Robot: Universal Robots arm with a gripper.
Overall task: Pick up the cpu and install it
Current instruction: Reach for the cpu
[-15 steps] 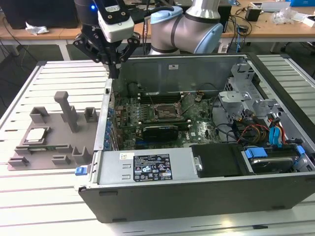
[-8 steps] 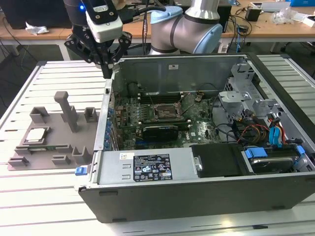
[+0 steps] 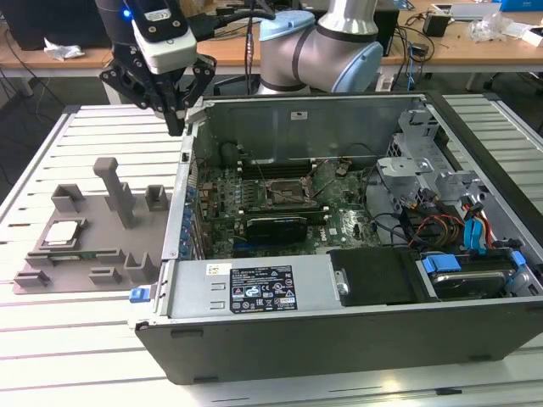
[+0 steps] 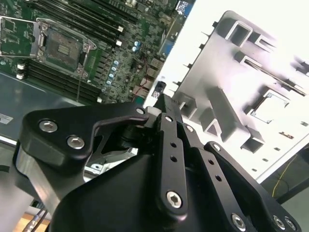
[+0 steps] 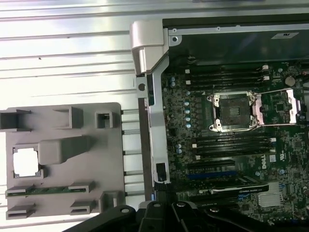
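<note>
The cpu (image 3: 64,233) is a small silver square lying flat in a recess of the grey plastic tray (image 3: 127,254) at the exterior view's left; it is bright in both wrist views (image 4: 270,106) (image 5: 25,161). The motherboard's cpu socket (image 3: 284,193) sits in the open computer case, its frame lifted and the socket bare (image 5: 234,110) (image 4: 63,46). My gripper (image 3: 176,125) hangs above the case's left wall near its back corner, between tray and socket. Its fingers (image 4: 161,104) are shut together and hold nothing.
The case's metal side wall (image 3: 180,212) stands between tray and motherboard. A tall grey post (image 3: 117,191) rises from the tray. A graphics card (image 3: 276,227), a power supply (image 3: 246,288) and drive cables (image 3: 471,229) fill the case. The table (image 3: 51,339) is slatted metal.
</note>
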